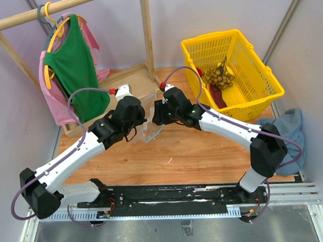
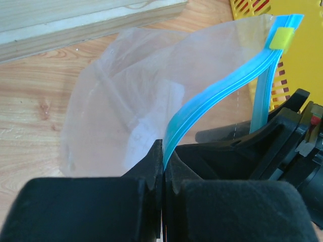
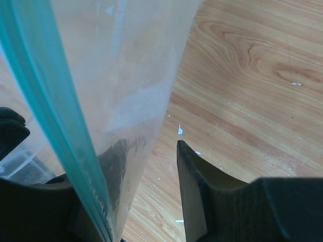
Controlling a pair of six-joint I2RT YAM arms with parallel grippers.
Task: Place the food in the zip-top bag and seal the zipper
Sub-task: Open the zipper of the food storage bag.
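The clear zip-top bag (image 1: 151,131) hangs upright between my two grippers over the wooden table. My left gripper (image 2: 164,147) is shut on its blue zipper (image 2: 217,96), which curves up to a yellow slider tab (image 2: 281,38). The bag film (image 2: 126,101) looks empty. My right gripper (image 3: 150,146) is open, and the bag wall (image 3: 126,75) and teal zipper (image 3: 50,126) pass beside its left finger. The food lies in the yellow basket (image 1: 255,58): a tan-brown fruit bunch (image 1: 221,75), a dark red piece (image 1: 217,97) and a small red fruit (image 1: 199,72).
A wooden clothes rack (image 1: 146,30) with a green garment (image 1: 73,71) stands at the back left, its base board (image 2: 91,17) close behind the bag. A blue cloth (image 1: 293,131) lies at the right edge. Grey walls close in both sides.
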